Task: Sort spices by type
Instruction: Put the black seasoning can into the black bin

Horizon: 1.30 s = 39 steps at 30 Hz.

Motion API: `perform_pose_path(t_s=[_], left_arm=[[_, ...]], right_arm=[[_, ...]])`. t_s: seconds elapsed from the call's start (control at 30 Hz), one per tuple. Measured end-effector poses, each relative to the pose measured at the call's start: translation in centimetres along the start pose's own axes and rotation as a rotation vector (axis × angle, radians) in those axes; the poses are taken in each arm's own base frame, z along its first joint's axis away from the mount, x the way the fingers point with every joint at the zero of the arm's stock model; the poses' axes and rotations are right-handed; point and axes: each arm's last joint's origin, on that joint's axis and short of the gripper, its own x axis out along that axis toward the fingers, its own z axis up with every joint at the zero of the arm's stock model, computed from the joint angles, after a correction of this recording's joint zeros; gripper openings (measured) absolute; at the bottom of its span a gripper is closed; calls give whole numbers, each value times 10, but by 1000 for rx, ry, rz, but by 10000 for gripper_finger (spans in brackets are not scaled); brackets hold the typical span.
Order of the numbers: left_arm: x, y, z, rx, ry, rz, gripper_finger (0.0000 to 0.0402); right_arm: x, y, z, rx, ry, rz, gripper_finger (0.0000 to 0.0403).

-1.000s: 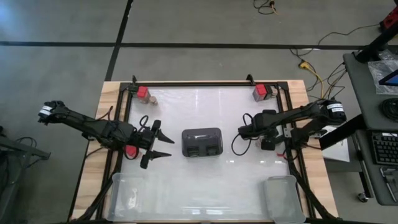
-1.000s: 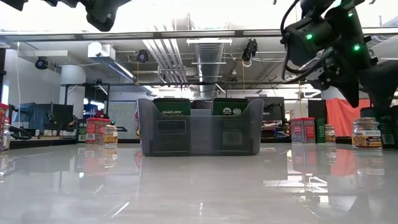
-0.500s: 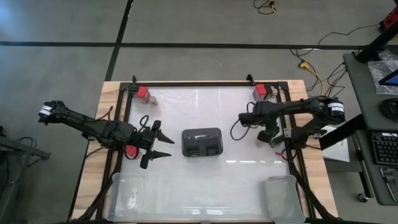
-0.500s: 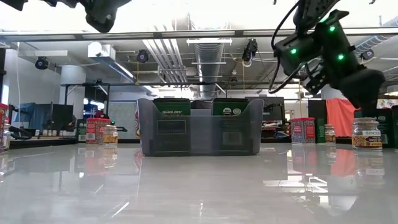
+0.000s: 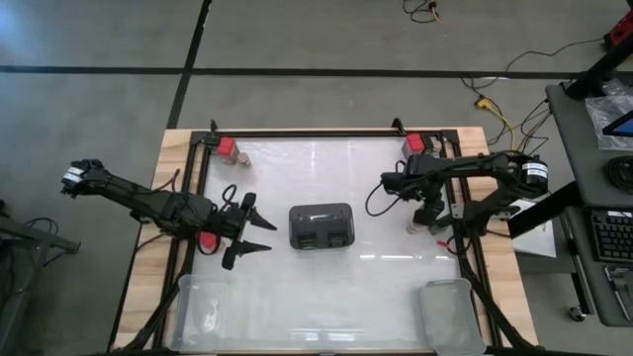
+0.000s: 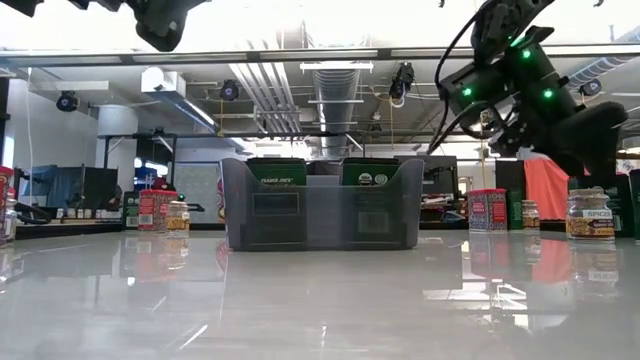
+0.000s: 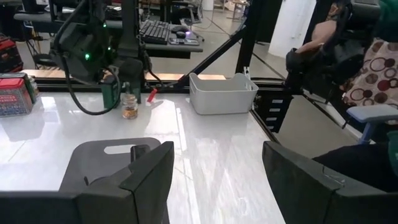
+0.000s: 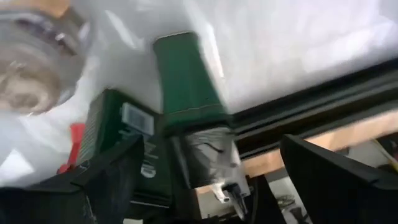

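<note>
My left gripper [image 5: 259, 225] [image 7: 217, 158] is open and empty, left of the dark slotted holder [image 5: 321, 226] [image 7: 118, 155]. My right gripper [image 5: 431, 210] [image 8: 214, 155] is open near the table's right edge, looking down on two green boxes [image 8: 186, 74] and a round jar [image 8: 37, 62]. That jar [image 7: 129, 106] [image 5: 415, 226] stands upright on the table. A red box [image 5: 227, 148] stands at the far left and another [image 5: 415, 145] at the far right. The low view shows a red box [image 6: 488, 210] and a jar [image 6: 590, 215].
Two clear bins stand at the near edge, one on the left [image 5: 213, 311] and one on the right [image 5: 450, 311]. A black frame rail [image 5: 465, 247] runs along the table's right edge beside my right arm. The holder stands in the middle of the table.
My right arm has barely moved, but its gripper has turned.
</note>
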Motion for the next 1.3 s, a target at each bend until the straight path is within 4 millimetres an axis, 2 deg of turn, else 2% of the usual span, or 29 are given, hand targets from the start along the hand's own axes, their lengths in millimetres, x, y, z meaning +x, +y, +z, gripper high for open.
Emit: perform_pose_path(t_s=[0.23,0.67,0.97,1.3], left_arm=[[0,-2,0,-6,-2,-12,230],[0,-2,0,-20,-1,-12,230],[0,-2,0,-20,0,-11,230],[0,-2,0,-34,1,-11,230]], right_arm=[[15,2,-4,-51,50,5,312],[12,-2,1,-63,-28,15,210],[8,-13,-7,-1,-69,65,166],[12,-12,-9,-10,-55,106,138]])
